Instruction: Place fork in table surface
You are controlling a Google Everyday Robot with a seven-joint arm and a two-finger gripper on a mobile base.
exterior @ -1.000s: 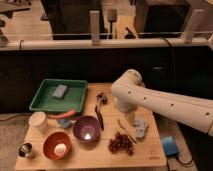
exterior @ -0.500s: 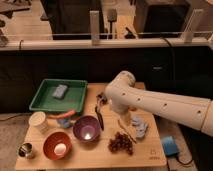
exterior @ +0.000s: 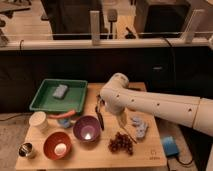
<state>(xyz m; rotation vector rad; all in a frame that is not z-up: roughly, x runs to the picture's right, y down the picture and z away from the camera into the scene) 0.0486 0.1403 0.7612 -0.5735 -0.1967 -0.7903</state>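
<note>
My white arm (exterior: 150, 102) reaches in from the right over the middle of the light wooden table surface (exterior: 95, 157). The gripper (exterior: 121, 121) hangs down from its bend, well above the table between the purple bowl (exterior: 86, 128) and a crumpled blue-white item (exterior: 139, 127). Nothing shows in the gripper. I cannot pick out the fork; the arm covers part of the tabletop. A black-handled utensil (exterior: 99, 118) lies just left of the gripper.
A green tray (exterior: 42, 102) with a grey-blue block sits at the back left. A white cup (exterior: 38, 121), a red bowl (exterior: 57, 145) and a metal can (exterior: 26, 150) stand front left. Dark grapes (exterior: 121, 143) lie in front; a blue block (exterior: 170, 146) lies at the right.
The arm has swung a little to the left over the table, and the gripper has shifted slightly with it. Nothing on the table has moved.
</note>
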